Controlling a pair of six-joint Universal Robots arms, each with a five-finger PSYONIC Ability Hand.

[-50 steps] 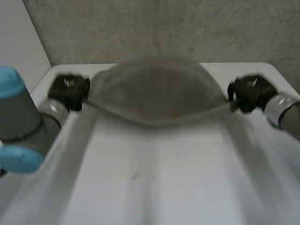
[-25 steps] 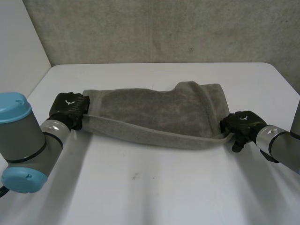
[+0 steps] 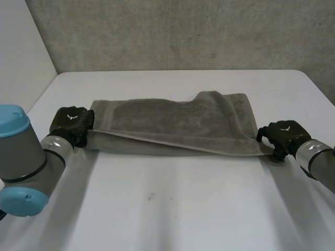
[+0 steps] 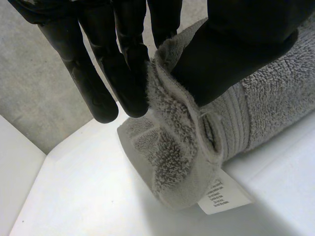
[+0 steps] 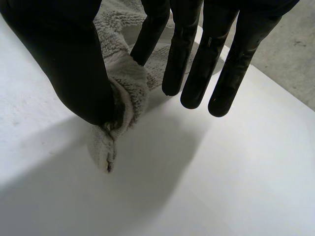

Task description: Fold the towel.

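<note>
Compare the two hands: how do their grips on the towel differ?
The left hand pinches a thick, doubled end of the towel; the right hand pinches only a thin corner. A white label sticks out beside the left hand's grip, none by the right hand's. Both pinch cloth between thumb and finger.

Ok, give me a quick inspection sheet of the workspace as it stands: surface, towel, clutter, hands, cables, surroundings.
Surface: white table, bare apart from the towel.
Job's things: grey towel, doubled over lengthwise, lying across the table between the two hands; far edge uneven. A white label hangs from its end by the left hand.
Clutter: nothing seen.
Hands: left hand pinches one end of the towel between thumb and fingers; right hand pinches the corner at the opposite end the same way.
Cables: a bit of black cable at the far left, by the left arm.
Surroundings: grey wall behind the table.
</note>
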